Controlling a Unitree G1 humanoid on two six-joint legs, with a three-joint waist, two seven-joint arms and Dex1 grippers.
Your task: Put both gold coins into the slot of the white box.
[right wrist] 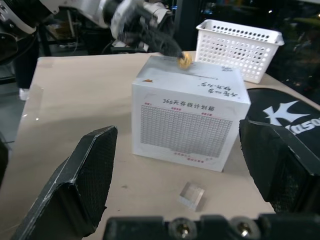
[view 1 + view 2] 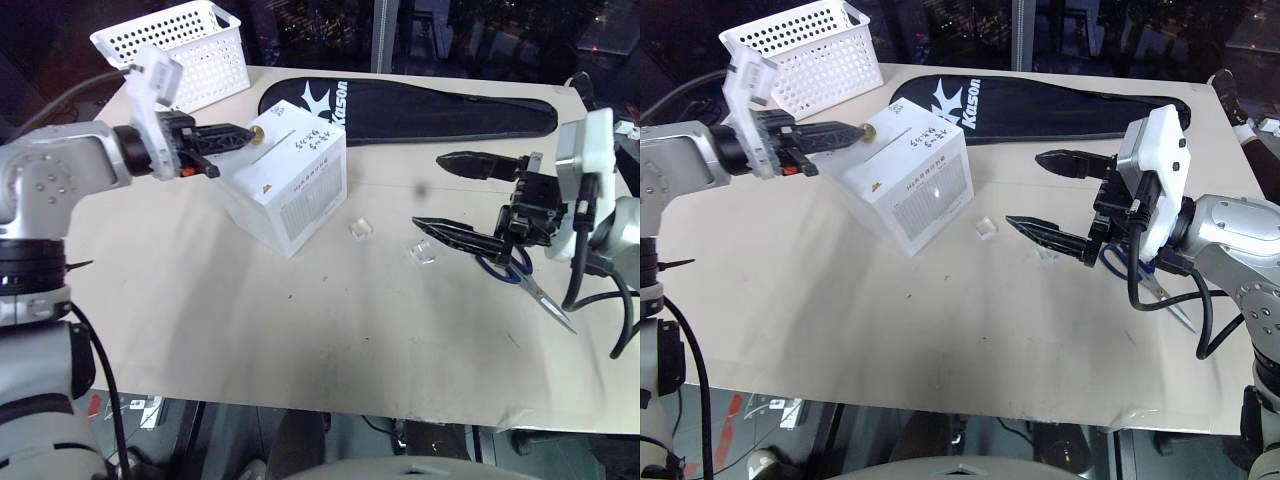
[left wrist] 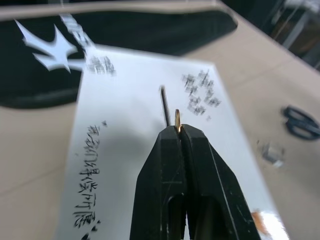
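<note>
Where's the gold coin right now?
The gold coin is pinched in the left gripper, over the white box top, beside its slot.

"Kason" in white on the black bag (image 2: 420, 108) behind the white box (image 1: 190, 122); "365" heading its printed grid.

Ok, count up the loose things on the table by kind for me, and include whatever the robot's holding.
Gold coin: 1, pinched in the left gripper over the white box
White box: 1
White perforated basket: 1
Black bag: 1
Clear plastic cases: 2
Scissors: 1
Total: 7
</note>
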